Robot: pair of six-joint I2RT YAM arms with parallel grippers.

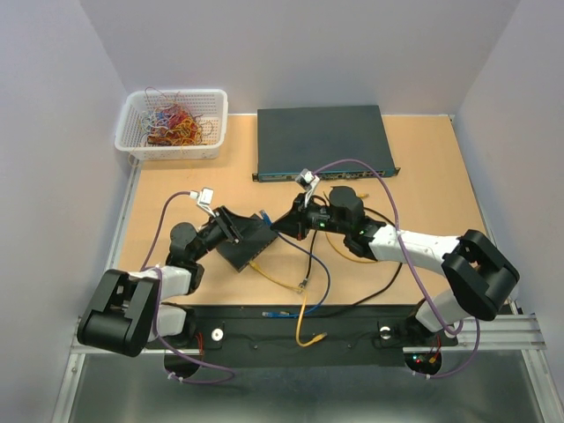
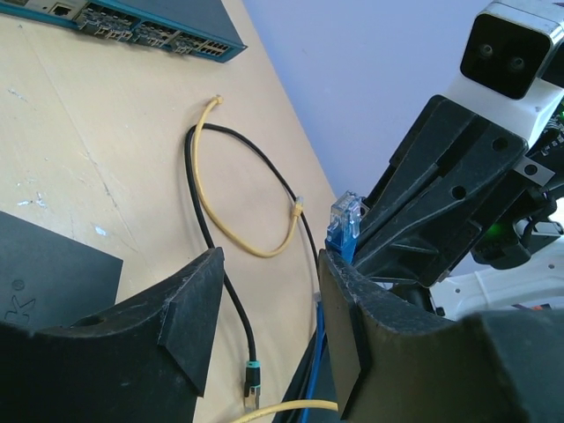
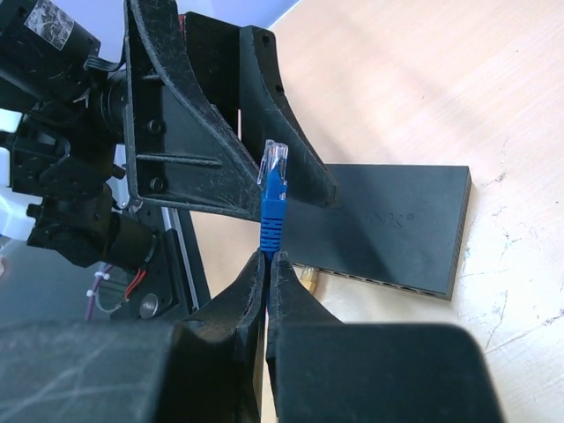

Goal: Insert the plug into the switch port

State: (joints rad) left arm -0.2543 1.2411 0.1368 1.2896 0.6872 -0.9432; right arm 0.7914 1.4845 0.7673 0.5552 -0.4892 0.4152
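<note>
A small flat black box [image 1: 249,247] lies on the table, seen also in the right wrist view [image 3: 397,225]. Its row of switch ports [image 3: 388,284] runs along the long edge that faces the camera. My right gripper [image 3: 267,256] is shut on the blue boot of the plug [image 3: 274,181], whose clear tip points up and away, just left of the box. The plug [image 2: 345,220] also shows past my left finger. My left gripper [image 2: 269,256] is open at the box's far corner [image 1: 231,226]; only table and cables show between its fingers.
A large dark rack switch [image 1: 322,141] sits at the back, with a white basket [image 1: 172,123] of coloured ties at the back left. Loose yellow [image 1: 282,278], black [image 2: 207,220] and blue [image 1: 322,273] cables lie in front of the box. A black rail [image 1: 291,339] runs along the near edge.
</note>
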